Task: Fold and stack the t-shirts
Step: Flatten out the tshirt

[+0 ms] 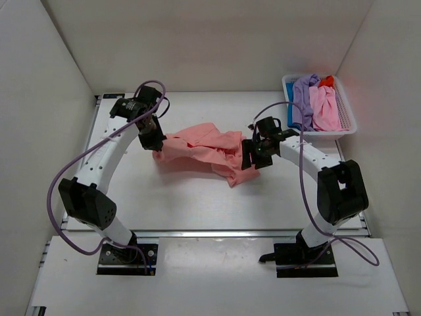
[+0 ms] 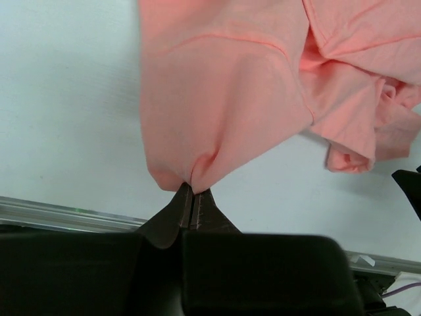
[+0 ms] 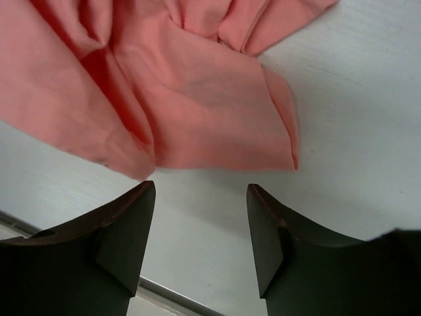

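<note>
A salmon-pink t-shirt (image 1: 204, 153) lies crumpled in the middle of the white table. My left gripper (image 1: 156, 145) is at its left end, shut on a pinch of the fabric; in the left wrist view the closed tips (image 2: 193, 192) hold a fold of the shirt (image 2: 223, 99). My right gripper (image 1: 250, 161) is open at the shirt's right end, empty. In the right wrist view its fingers (image 3: 135, 210) stand wide apart just short of the shirt's edge (image 3: 197, 105). Lavender (image 1: 304, 95), light pink (image 1: 325, 108), blue (image 1: 290, 113) and orange-red (image 1: 326, 81) shirts lie in the basket.
A white slotted basket (image 1: 348, 118) stands at the back right of the table, close to the right wall. White walls enclose the table on the left, back and right. A metal rail (image 1: 217, 233) runs along the table's near edge.
</note>
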You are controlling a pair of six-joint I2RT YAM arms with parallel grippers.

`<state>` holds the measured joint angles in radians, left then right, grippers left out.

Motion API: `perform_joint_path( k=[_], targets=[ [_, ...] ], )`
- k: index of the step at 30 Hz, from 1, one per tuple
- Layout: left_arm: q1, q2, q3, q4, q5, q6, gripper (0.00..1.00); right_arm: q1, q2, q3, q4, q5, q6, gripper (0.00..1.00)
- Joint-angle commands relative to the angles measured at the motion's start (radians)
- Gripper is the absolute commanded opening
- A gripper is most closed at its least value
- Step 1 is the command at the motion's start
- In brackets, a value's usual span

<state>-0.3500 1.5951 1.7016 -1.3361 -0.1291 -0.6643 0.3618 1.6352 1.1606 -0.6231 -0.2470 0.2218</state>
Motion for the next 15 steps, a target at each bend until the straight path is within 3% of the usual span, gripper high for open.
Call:
perform_joint_path(
  k=[1, 7, 15],
  targets=[
    [0.025, -0.032, -0.007, -0.035, 0.006, 0.022, 0.0, 0.003, 0.009, -0.024, 0.051, 0.086, 0.025, 0.56],
    [0.028, -0.041, -0.013, -0.034, 0.017, 0.04, 0.0, 0.011, 0.006, -0.102, 0.098, 0.213, 0.059, 0.58],
    [0.039, -0.064, -0.037, -0.018, 0.01, 0.049, 0.0, -0.011, 0.106, -0.084, 0.125, 0.15, 0.025, 0.59]
  ],
)
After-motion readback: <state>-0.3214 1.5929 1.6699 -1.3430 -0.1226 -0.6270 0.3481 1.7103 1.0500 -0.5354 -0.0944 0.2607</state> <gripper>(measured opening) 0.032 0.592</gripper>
